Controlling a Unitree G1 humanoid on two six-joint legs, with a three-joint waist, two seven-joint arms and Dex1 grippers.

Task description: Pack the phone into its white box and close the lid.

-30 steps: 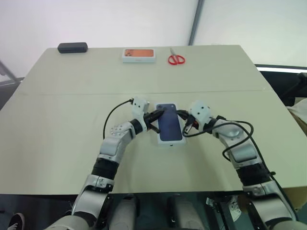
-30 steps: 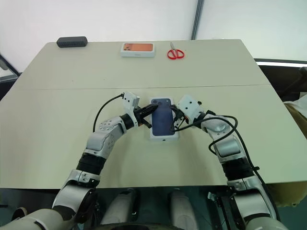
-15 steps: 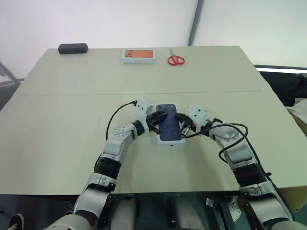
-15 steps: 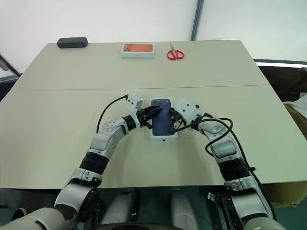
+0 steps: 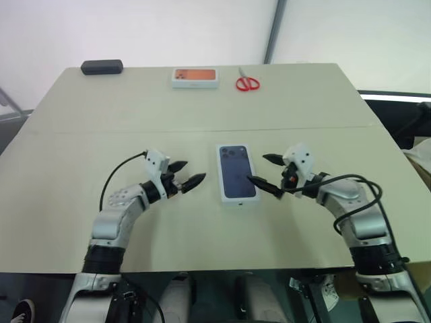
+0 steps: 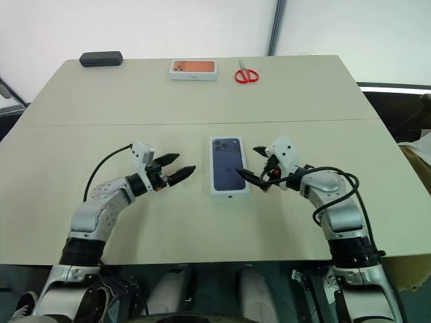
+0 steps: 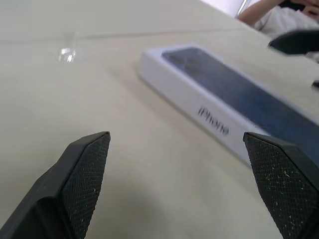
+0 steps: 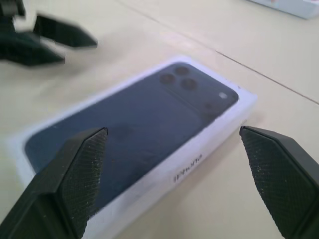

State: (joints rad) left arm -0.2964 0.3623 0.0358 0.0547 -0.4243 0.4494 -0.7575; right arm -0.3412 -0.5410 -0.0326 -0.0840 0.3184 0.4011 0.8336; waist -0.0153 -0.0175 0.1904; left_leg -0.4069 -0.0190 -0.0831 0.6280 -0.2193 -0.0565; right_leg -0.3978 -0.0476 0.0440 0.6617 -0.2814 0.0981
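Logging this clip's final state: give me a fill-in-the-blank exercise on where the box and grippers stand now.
1. The lid sits ____ on the white box, picture side up.
2. The left gripper and right gripper both have their jaws ____.
3. The red-handled ____ lie at the table's far edge, beside the orange-topped box.
4. The black oblong case lies at the table's far ____ corner.

Missing: closed; open; scissors; left

1. Table [image 5: 81, 134]: pale beige top, with a thin seam running straight across its width.
2. Closed white box [image 5: 238, 173], its lid [image 5: 239, 176] bearing a dark-blue phone picture, lies flat near the table's middle, just nearer than the seam.
3. Along the far edge lie a black oblong case [image 5: 102, 66] at left, an orange-topped white box [image 5: 195, 77] and red-handled scissors [image 5: 247, 81].
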